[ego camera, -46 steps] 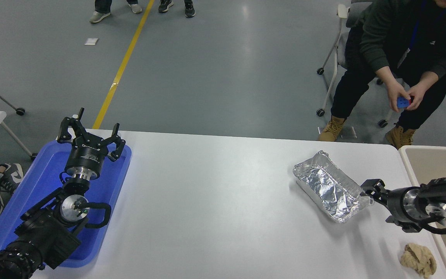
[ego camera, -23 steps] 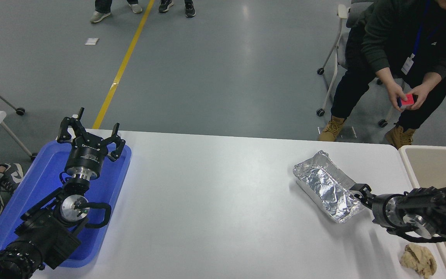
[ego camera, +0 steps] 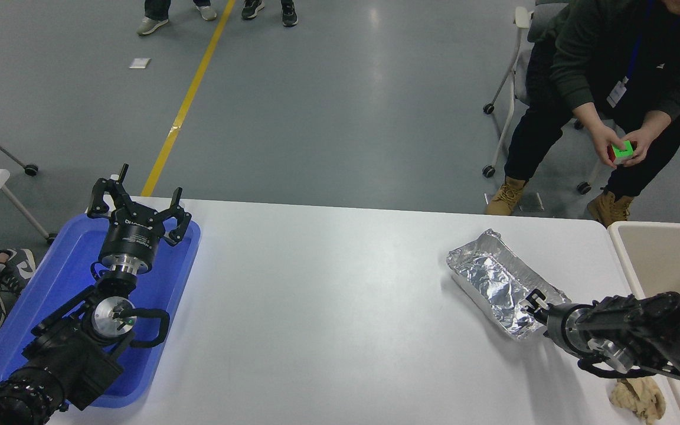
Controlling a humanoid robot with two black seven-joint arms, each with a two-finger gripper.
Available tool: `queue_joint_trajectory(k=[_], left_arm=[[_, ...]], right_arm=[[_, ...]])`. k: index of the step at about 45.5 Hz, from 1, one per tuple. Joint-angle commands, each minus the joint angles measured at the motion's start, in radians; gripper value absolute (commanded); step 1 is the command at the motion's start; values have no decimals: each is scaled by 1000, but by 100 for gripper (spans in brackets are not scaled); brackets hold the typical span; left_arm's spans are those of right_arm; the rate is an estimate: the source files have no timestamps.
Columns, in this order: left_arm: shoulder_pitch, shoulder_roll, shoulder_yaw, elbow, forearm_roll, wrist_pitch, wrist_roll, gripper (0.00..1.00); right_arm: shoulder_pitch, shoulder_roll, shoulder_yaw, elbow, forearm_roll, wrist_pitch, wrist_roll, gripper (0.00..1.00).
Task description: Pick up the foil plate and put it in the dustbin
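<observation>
At the right of the frame, my right gripper (ego camera: 533, 302) sits at the near-right end of the foil plate (ego camera: 496, 281), its small black fingers (ego camera: 538, 298) showing at the rolled rim. I cannot tell whether they are pinching the foil or merely resting against it; the shiny wrinkles swallow the detail. The plate lies flat on the white bench (ego camera: 328, 295), angled from upper left to lower right, well right of centre. The dustbin (ego camera: 626, 251) stands just beyond the bench's right edge, its pale rim showing at the far right of the frame, near the plate but not touching it.

My judgement: I am at the grasp. To do it well I would straddle the rim wall with one finger inside and one outside, then close gently, since thin foil crumples and can tear or slip out. Lift only enough to clear the bin's rim, carry rightward, and release over the tan interior.

A tan crumpled wad (ego camera: 640, 396) lies at the lower right, partly under my arm; I would keep the forearm from dragging it. My left gripper (ego camera: 138, 211) is parked, fingers spread, over the blue tray (ego camera: 27, 313) at lower left. A seated person (ego camera: 605, 77) at upper right handles a coloured cube (ego camera: 622, 150), clear of the work.
</observation>
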Motion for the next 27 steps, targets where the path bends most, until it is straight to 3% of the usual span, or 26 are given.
queue_joint_trajectory(k=[1, 6, 27], left_arm=[[0, 0, 0, 0, 0, 0, 0, 100], [-1, 0, 0, 0, 0, 0, 0, 100], [-1, 0, 0, 0, 0, -1, 0, 100]], right_arm=[[-11, 8, -5, -9, -2, -5, 0, 11], [-11, 8, -6, -9, -2, -8, 2, 0], [26, -11, -14, 6, -30, -1, 2, 0]])
